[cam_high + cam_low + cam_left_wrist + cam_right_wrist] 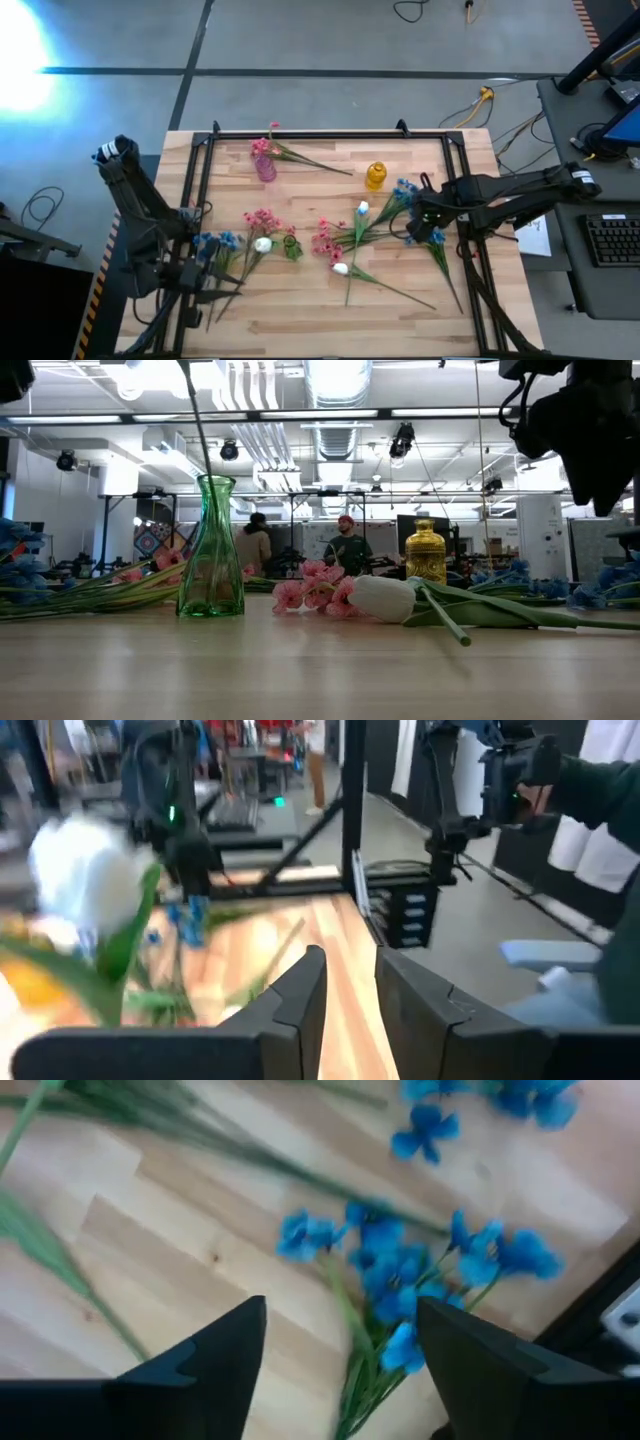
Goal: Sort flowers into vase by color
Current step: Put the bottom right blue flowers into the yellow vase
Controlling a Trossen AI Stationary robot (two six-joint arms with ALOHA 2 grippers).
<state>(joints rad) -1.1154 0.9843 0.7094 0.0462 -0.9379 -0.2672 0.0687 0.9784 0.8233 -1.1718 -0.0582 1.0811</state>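
Flower sprigs lie scattered on the wooden table (300, 310): blue ones (216, 243) at the near left, pink (262, 218), white (263, 244), and more blue (404, 190) at the right. A pink vase (265, 167) stands by a pink sprig. A thin stem stands in the green vase (211, 550), and a yellow vase (376, 176) stands farther back. My right gripper (340, 1335) hangs open, pointing down over a blue sprig (390, 1275) that lies flat on the wood. My left gripper (350, 982), at the near left corner (210, 288), points level across the table with a narrow gap and nothing in it.
A black frame (330, 133) runs along the table's far and side edges. A white tulip (385, 600) and pink blossoms (315, 592) lie in the table's middle. People stand in the room beyond the table. Bare wood shows along the near edge.
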